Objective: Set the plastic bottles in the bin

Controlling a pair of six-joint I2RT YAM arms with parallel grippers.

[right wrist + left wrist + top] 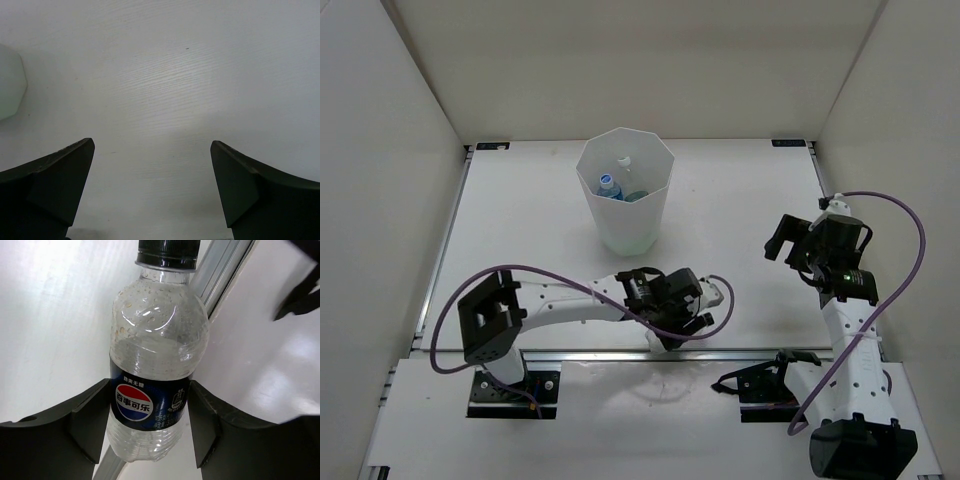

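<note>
As seen from the left wrist: left gripper [149, 422] closed on dark blue-red label bottle [150, 340], pads [92, 427] pressed to label on both sides, above rail [220, 275] at near table [520, 220] edge. Right gripper [152, 175] spread wide, holding nothing. Blue-label bottle [609, 185] inside bin [620, 228].

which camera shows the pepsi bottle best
The left wrist view: the pepsi bottle fills the frame, label and black cap clear, clamped in the left gripper. The top view mostly hides it under that gripper; the right wrist view shows none of it.
</note>
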